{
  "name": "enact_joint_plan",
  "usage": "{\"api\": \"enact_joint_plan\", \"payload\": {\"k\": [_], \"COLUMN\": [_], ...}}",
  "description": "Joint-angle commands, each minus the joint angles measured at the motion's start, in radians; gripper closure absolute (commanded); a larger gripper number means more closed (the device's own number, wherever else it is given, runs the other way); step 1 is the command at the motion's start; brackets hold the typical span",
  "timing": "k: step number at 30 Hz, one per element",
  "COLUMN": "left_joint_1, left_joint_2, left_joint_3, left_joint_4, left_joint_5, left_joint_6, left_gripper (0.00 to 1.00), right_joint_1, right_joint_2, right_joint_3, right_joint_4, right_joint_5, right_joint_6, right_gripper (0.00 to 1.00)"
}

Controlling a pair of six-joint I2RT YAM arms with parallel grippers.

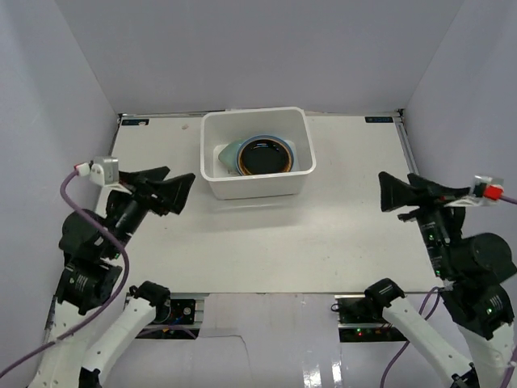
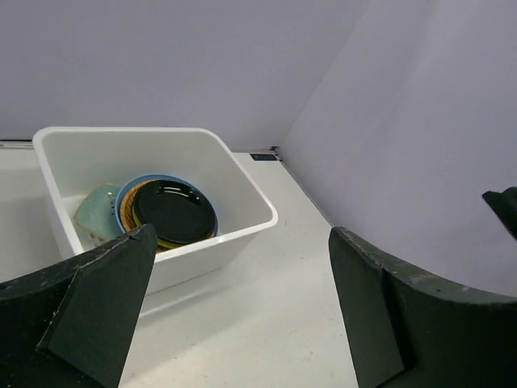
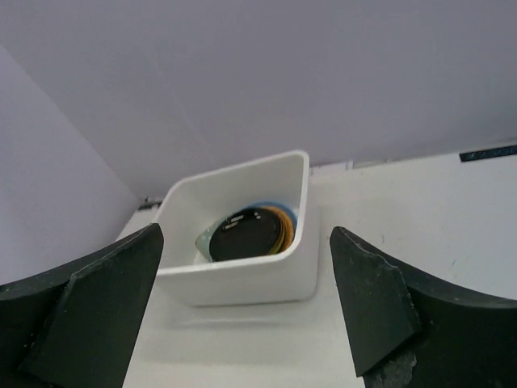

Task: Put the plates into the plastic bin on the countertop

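**Plates look all binned, both arms parked off to the sides**

Top view: your plastic bin (image 1: 257,187) sits upper centre on the worktop (image 1: 266,242), and the plates (image 1: 265,156) are inside it in a stack. Your left fingers (image 1: 176,192) and right fingers (image 1: 392,194) hang near the left and right edges of the frame, well apart from the bin, tips aimed inward. My guess is they're out there because there's nothing to carry.

Left wrist: the fingers are spread wide in the bottom corners with nothing between them. The bin (image 2: 121,131) is centre left. A glossy black plate tops the stack (image 2: 174,212), with an orange-gold edge under it and a light blue one below. A pale mint plate tilts at the left, probably since the stack hogs the floor.

Right wrist: these fingers are also released and bare, framing the bin (image 3: 242,279). It's the same stack (image 3: 246,234), black on top. Looks about done to me.
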Motion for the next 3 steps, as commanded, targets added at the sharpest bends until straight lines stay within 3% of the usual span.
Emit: {"api": "enact_joint_plan", "payload": {"k": [1,3], "left_joint_1": [-0.001,-0.001], "left_joint_2": [-0.078,-0.074], "left_joint_3": [-0.059,-0.05], "left_joint_4": [-0.048,-0.065], "left_joint_5": [-0.06,-0.08], "left_joint_6": [0.03,0.021], "left_gripper": [0.02,0.02], "right_joint_1": [-0.002,0.0], "right_joint_2": [-0.067,-0.075], "right_joint_3": [-0.04,-0.064], "right_joint_4": [0.034,0.046], "right_joint_5": [0.089,0.071], "right_joint_6": [-0.033,-0.019], "right_gripper": [0.1,0.1]}}
